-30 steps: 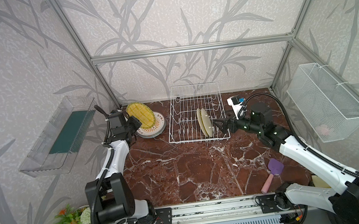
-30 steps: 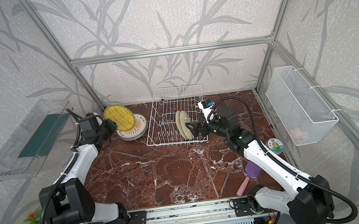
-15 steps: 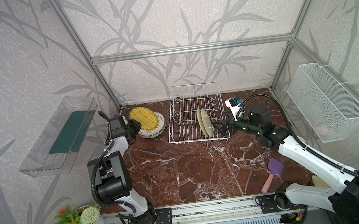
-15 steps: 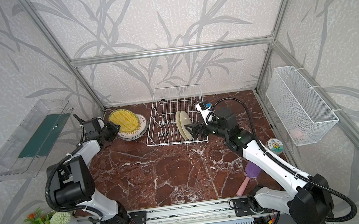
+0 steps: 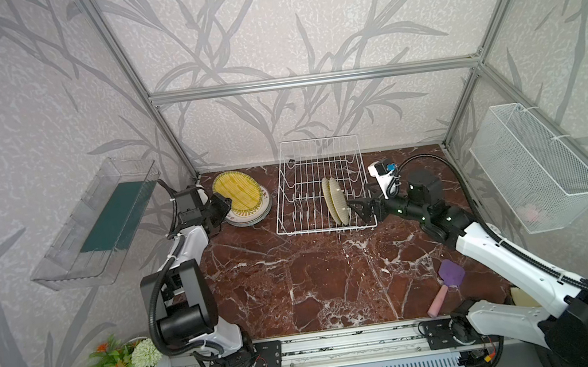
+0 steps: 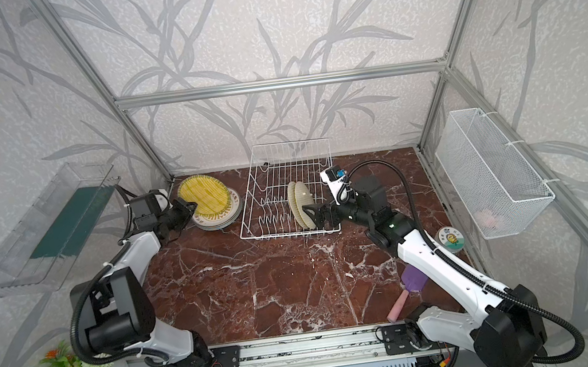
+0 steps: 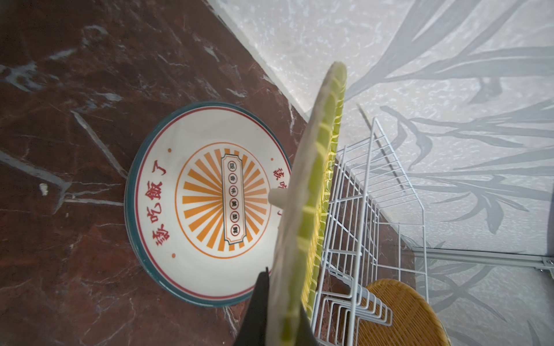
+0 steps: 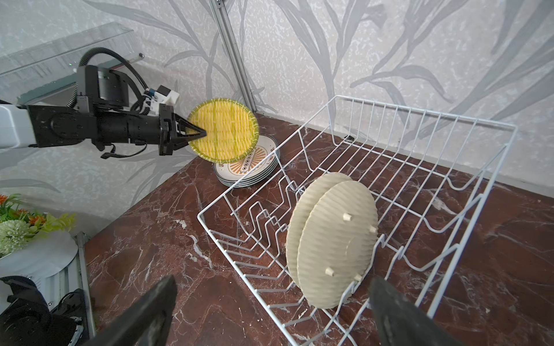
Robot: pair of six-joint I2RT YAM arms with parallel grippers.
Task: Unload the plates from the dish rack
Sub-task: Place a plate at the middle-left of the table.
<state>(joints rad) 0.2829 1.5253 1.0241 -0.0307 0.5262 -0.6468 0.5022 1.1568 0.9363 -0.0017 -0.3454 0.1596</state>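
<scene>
The dish rack [image 5: 299,195], a white wire rectangle with low sides and rows of upright tines, sits on the table near the back wall. Two yellow woven plates [image 8: 332,248] stand on edge in its tines close to its right end, one right behind the other and leaning slightly. Their pale ribbed backs with small feet face right. Just left of the rack, a stack of white plates [image 7: 207,203] lies flat. The top plate shows a dark green rim, a red ring, red lettering and an orange sunburst. A third yellow woven plate [image 8: 223,130] hangs tilted over that stack, pinched at its rim by the left gripper [image 8: 204,133], its bright woven face turned up and toward the rack.
</scene>
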